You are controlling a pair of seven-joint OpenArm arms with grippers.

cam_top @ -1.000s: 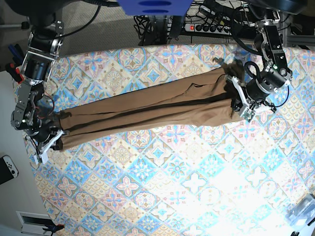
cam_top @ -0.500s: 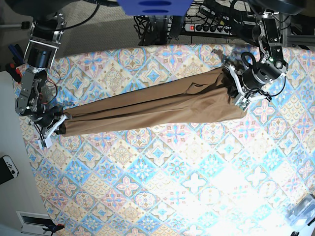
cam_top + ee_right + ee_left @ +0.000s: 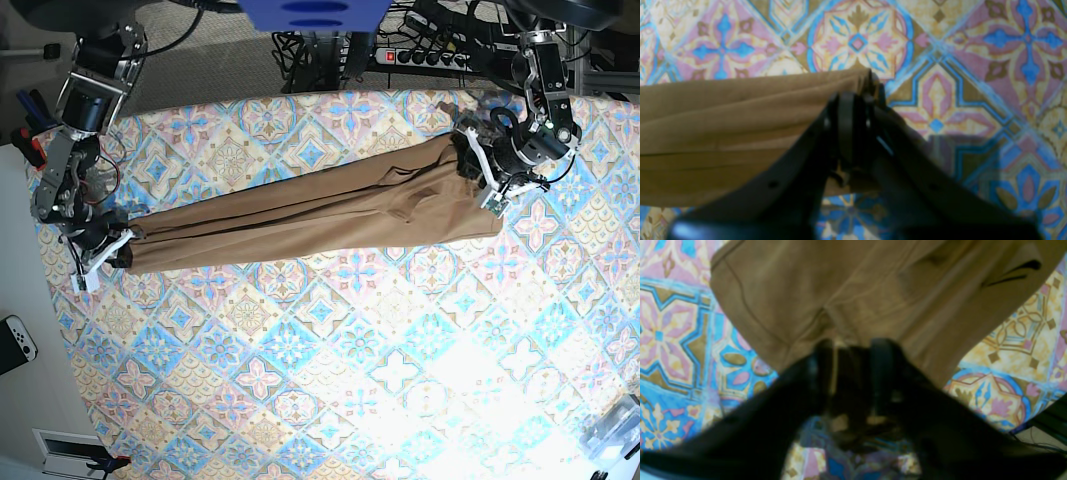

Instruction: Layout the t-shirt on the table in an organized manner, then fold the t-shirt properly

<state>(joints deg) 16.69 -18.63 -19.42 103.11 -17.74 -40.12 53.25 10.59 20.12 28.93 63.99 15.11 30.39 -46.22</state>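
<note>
The tan-brown t-shirt lies pulled into a long narrow band across the table, running from lower left to upper right in the base view. My left gripper is opening at the shirt's right end; in the left wrist view its fingers stand apart at the bunched cloth. My right gripper is shut on the shirt's left end; in the right wrist view the gripper clamps the corner of the folded cloth just above the patterned table.
A power strip and cables lie beyond the table's far edge. A white controller lies off the table's left side. A clear plastic item sits at the bottom right corner.
Both grippers have moved toward the far edge with the shirt ends. The shirt band has shifted up, and the dark crease along its middle has flattened.
</note>
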